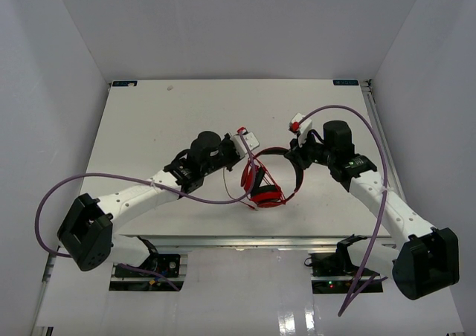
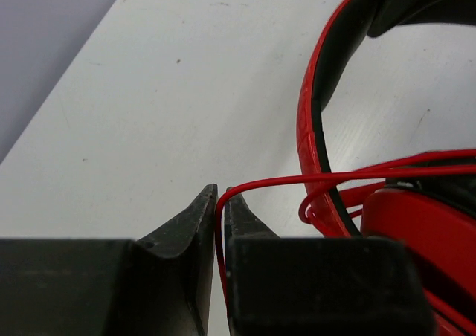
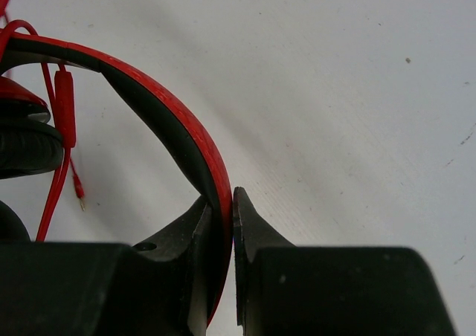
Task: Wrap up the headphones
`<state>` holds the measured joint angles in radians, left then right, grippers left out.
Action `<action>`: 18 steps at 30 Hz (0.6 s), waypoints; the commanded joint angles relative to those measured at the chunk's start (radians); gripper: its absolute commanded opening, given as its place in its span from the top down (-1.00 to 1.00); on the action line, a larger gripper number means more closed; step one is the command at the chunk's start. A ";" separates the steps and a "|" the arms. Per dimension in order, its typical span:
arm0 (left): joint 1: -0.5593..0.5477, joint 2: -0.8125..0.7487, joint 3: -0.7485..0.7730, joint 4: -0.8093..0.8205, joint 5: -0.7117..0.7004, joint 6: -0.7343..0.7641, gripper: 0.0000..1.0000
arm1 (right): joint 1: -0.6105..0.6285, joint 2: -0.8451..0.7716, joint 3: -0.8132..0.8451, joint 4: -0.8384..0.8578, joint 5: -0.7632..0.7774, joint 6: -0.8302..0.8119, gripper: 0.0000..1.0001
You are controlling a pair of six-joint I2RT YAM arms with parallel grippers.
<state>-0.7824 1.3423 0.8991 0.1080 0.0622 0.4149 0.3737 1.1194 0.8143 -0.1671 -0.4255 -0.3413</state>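
Observation:
The red headphones (image 1: 266, 191) are held up over mid-table, earcups toward the near side, the black-and-red headband (image 1: 296, 174) arching right. My right gripper (image 1: 294, 157) is shut on the headband (image 3: 190, 139), which runs between its fingers. My left gripper (image 1: 249, 152) is shut on the thin red cord (image 2: 297, 178); the cord leaves its fingertips and runs right across the headband (image 2: 306, 105) toward an earcup (image 2: 420, 224). In the right wrist view the cord's plug (image 3: 77, 191) hangs loose beside a black ear pad (image 3: 26, 146).
Thick purple robot cables (image 1: 111, 180) (image 1: 375, 146) loop over the left arm and over the right arm. The white table (image 1: 171, 113) ends in grey walls at back and sides; its near edge (image 1: 245, 239) runs just in front of the headphones.

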 commanded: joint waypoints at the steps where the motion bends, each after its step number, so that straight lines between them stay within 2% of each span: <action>1: 0.032 -0.075 -0.072 0.100 0.005 -0.060 0.62 | 0.002 -0.037 0.102 -0.017 -0.144 0.107 0.85; 7: 0.076 -0.107 -0.168 0.209 0.076 -0.163 0.53 | -0.011 -0.045 0.168 -0.053 -0.239 0.172 0.85; 13: 0.086 -0.126 -0.273 0.375 0.170 -0.315 0.48 | -0.018 -0.044 0.209 -0.050 -0.227 0.248 0.85; 18: 0.085 -0.110 -0.390 0.627 0.223 -0.451 0.34 | -0.022 -0.012 0.251 -0.048 -0.213 0.305 0.85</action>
<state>-0.6987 1.2549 0.5837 0.4946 0.2090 0.1154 0.3591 1.1008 0.9871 -0.2409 -0.6056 -0.1355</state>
